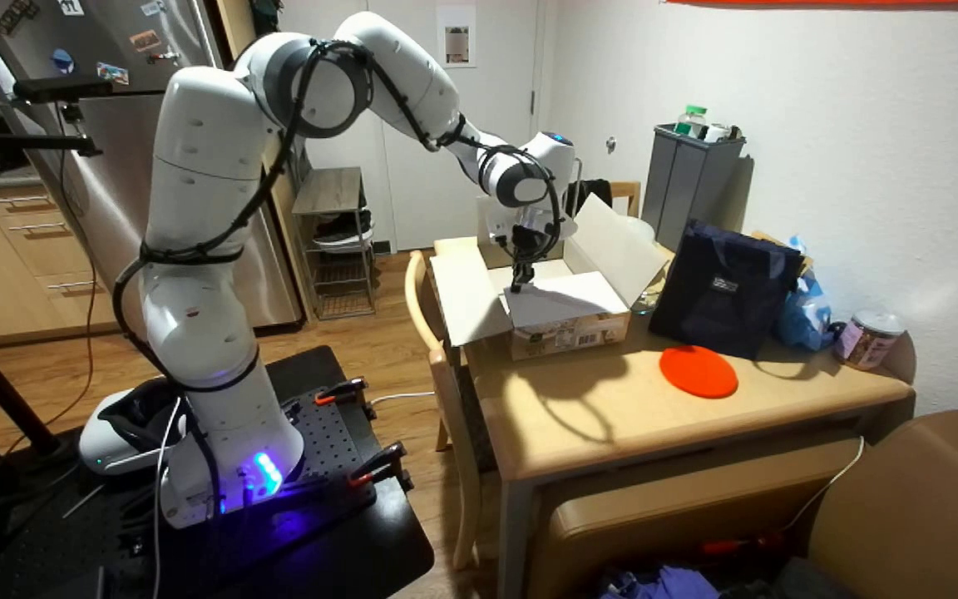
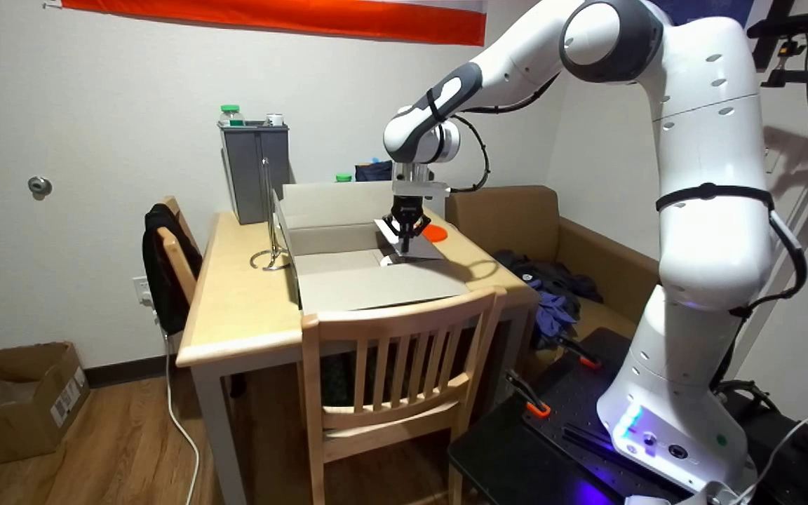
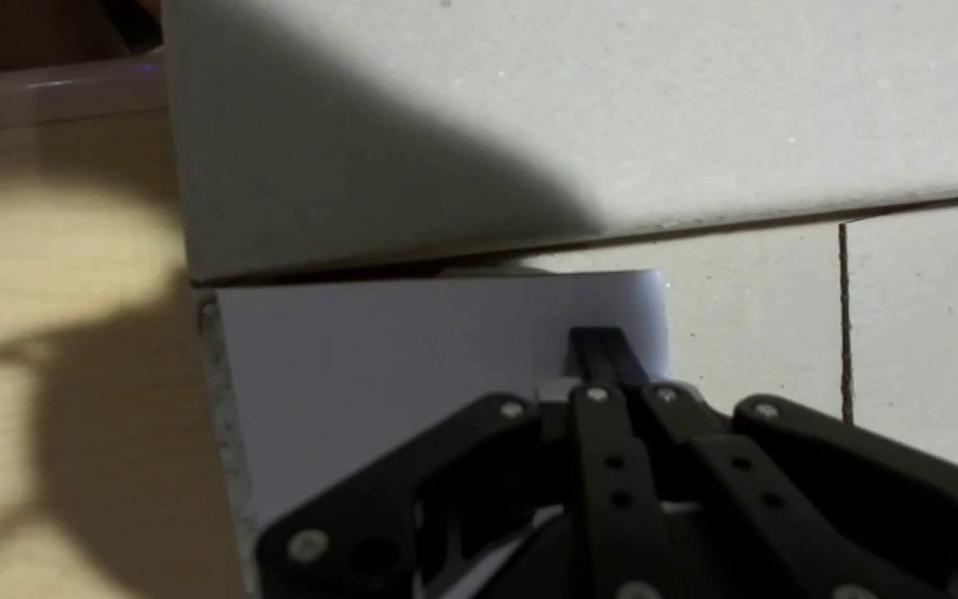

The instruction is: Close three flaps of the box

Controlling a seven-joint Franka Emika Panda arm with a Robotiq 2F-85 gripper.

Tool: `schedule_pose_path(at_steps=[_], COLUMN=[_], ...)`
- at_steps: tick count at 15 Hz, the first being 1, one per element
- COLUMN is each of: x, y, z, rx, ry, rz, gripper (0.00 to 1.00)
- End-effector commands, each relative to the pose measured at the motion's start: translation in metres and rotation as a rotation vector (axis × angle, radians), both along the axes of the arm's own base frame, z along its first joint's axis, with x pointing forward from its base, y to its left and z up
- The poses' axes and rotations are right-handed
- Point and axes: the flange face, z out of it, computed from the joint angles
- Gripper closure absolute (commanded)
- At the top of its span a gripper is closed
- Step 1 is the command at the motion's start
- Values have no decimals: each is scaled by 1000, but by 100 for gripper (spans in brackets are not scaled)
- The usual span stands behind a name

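The tan cardboard box [image 1: 566, 335] stands on the table with its pale inside partly showing. One flap [image 1: 570, 299] is folded inward over the opening; it also shows in an exterior view [image 2: 426, 250] and the wrist view [image 3: 396, 358]. Another flap [image 1: 466, 291] spreads outward on the robot's side; it also shows in the wrist view [image 3: 529, 125]. A third flap [image 1: 616, 249] leans up and outward on the wall side. The far flap [image 2: 283, 242] stands steep. My gripper [image 1: 519, 287] is shut and empty, pointing down, its fingertips [image 3: 599, 334] at the folded flap near its free edge, seemingly touching.
A dark navy bag [image 1: 724, 287], a red disc [image 1: 698, 371], a blue plastic bag [image 1: 805, 312] and a jar [image 1: 868, 339] are on the table. A metal stand [image 2: 268, 245] is beside the box. A wooden chair [image 2: 400, 365] stands at the table's robot side.
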Motion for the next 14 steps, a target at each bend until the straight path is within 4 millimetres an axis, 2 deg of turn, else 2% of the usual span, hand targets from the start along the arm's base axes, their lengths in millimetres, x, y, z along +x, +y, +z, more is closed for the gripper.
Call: schedule_pose_path(at_steps=[1, 14], x=[-8, -21], y=[15, 73], z=[19, 64], rx=[-23, -61], ry=[-2, -45], rz=[31, 172], gripper=[100, 100])
